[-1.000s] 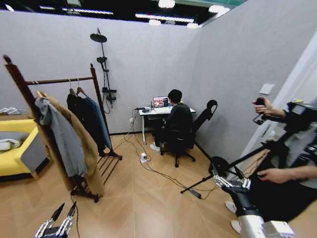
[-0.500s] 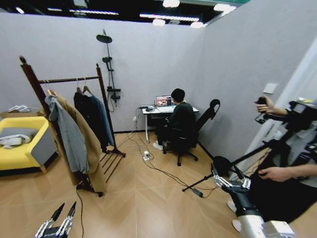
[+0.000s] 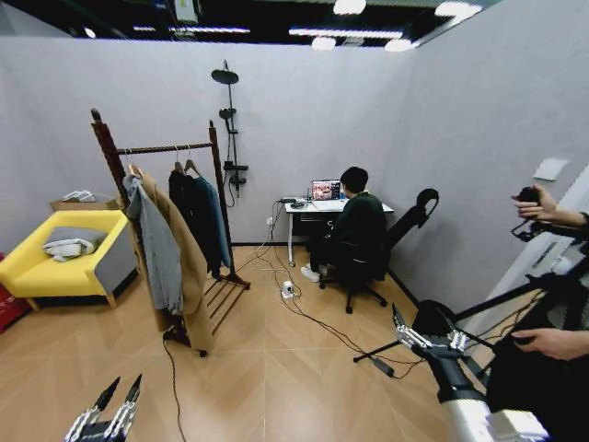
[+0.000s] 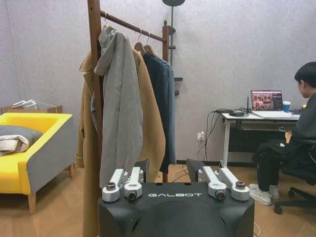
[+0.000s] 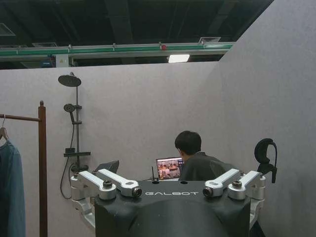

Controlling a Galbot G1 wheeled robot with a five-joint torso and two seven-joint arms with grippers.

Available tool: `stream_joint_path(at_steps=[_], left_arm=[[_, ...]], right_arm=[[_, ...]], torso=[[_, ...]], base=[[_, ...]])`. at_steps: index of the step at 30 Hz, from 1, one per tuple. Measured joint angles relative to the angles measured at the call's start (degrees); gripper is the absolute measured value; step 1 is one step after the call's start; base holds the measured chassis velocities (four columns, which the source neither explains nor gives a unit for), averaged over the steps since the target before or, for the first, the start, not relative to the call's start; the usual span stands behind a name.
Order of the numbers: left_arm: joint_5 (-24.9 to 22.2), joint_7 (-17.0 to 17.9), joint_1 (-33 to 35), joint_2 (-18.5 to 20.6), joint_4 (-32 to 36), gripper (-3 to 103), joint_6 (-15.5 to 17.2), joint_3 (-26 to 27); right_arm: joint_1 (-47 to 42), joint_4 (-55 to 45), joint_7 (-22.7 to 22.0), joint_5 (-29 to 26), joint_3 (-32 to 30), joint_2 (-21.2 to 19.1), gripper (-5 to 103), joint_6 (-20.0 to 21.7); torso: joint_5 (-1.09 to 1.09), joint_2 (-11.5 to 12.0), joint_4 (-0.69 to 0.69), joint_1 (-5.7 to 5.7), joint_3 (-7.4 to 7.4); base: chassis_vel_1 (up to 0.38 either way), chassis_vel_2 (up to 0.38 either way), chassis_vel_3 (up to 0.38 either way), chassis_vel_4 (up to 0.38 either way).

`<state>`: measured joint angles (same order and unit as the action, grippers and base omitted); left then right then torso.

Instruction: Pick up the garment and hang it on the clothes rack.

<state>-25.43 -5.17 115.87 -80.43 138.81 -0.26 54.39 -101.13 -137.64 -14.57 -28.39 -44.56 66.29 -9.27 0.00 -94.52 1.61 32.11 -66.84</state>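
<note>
The garment [image 3: 219,221], a dark teal-blue shirt on a hanger, hangs at the far end of the clothes rack [image 3: 107,152], next to a black garment [image 3: 190,214]. The left wrist view shows the garment [image 4: 171,111] in front of the rack's far post [image 4: 94,54]. In the right wrist view the garment [image 5: 10,192] sits at the edge beside the rack's end post [image 5: 42,168]. My left gripper [image 3: 123,387] is low at the bottom left, open and empty, well short of the rack. My right gripper [image 3: 421,333] is low on the right, open and empty.
A tan coat [image 3: 190,272] and grey jacket [image 3: 158,241] hang at the rack's near end. A yellow sofa [image 3: 55,272] stands to the left. A person sits at a desk [image 3: 304,207] by the back wall. Cables [image 3: 308,318] cross the floor; a tripod [image 3: 460,322] stands on the right.
The whole head view has shifted, so the camera has turned left; the rack and desk now sit farther right in the picture. Both grippers keep their pose.
</note>
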Motion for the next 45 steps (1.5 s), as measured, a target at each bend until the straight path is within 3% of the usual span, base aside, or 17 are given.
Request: stream_joint_path(at_steps=[16, 45], left_arm=[[0.00, -0.01, 0.00, 0.00, 0.00, 46, 0.00, 0.00], [0.00, -0.01, 0.00, 0.00, 0.00, 46, 0.00, 0.00]], right_arm=[[0.00, 0.00, 0.00, 0.00, 0.00, 0.00, 100, 0.00], [0.00, 0.00, 0.00, 0.00, 0.00, 0.00, 100, 0.00]], torso=[[0.00, 2.97, 0.03, -1.44, 1.52], [0.00, 2.97, 0.00, -1.45, 1.52]], base=[[-0.005, -0.004, -0.005, -0.007], [-0.010, -0.010, -0.008, -0.009]])
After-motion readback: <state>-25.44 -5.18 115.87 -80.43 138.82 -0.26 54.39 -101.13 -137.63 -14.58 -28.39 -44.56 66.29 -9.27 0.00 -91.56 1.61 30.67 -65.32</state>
